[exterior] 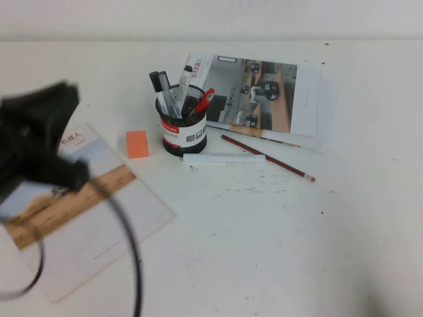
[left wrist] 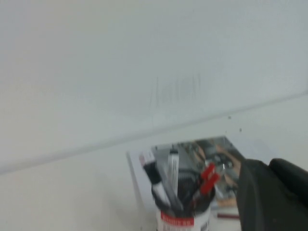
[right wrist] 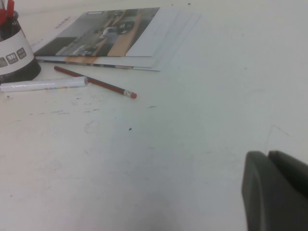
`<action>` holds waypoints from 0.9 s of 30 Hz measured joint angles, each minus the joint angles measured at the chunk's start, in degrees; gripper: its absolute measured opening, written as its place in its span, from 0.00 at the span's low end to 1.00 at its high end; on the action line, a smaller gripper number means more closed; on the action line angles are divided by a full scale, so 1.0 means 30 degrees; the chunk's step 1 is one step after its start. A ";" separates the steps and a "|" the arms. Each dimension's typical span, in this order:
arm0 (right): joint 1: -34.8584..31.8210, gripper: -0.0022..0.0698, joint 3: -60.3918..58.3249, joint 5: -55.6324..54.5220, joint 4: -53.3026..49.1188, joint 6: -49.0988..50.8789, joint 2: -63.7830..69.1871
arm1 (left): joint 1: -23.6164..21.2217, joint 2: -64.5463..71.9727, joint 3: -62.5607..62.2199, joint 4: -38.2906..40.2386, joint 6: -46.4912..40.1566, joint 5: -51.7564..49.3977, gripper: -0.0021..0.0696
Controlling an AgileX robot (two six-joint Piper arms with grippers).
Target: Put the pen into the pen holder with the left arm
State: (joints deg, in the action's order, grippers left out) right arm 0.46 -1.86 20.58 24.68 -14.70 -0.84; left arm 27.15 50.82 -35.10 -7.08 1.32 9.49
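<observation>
The pen (exterior: 184, 80) appears to stand in the pen holder (exterior: 184, 132), the left gripper (left wrist: 272, 195) raised nearby, the right gripper (right wrist: 276, 190) well apart from it, both closed and empty, so the left arm's loose cable (exterior: 132, 251) might topple the holder.

White worktop (exterior: 277, 251), scuffed. On it: pen holder (exterior: 184, 129), orange block (exterior: 137, 143), white strip (exterior: 223, 158), red pencil (exterior: 268, 158), brochure stack (exterior: 264, 99), booklet (exterior: 79, 211) nr left.

Left end effector (left wrist: 274, 192) raised facing holder; right end effector (right wrist: 276, 187) low over worktop.

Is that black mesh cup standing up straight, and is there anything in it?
Upright and filled: the pen holder stands on its base on the table, with several pens and markers sticking out of its top.
</observation>
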 joint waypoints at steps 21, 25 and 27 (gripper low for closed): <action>0.0000 0.00 0.0000 0.0000 0.0000 0.0000 0.0000 | -0.3132 -1.1196 0.7358 0.1480 0.0195 -0.4991 0.03; 0.0000 0.00 0.0000 0.0000 0.0000 0.0000 0.0000 | -0.6044 -1.4233 0.9214 0.1954 0.0023 -0.4991 0.03; 0.0000 0.00 0.0000 0.0000 0.0000 0.0000 0.0000 | -0.6878 -1.5615 0.9986 0.2038 0.0023 -0.4991 0.03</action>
State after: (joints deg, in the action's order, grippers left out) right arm 0.46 -1.86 20.58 24.68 -14.70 -0.84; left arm 6.51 3.98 -5.15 -0.97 1.39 -5.48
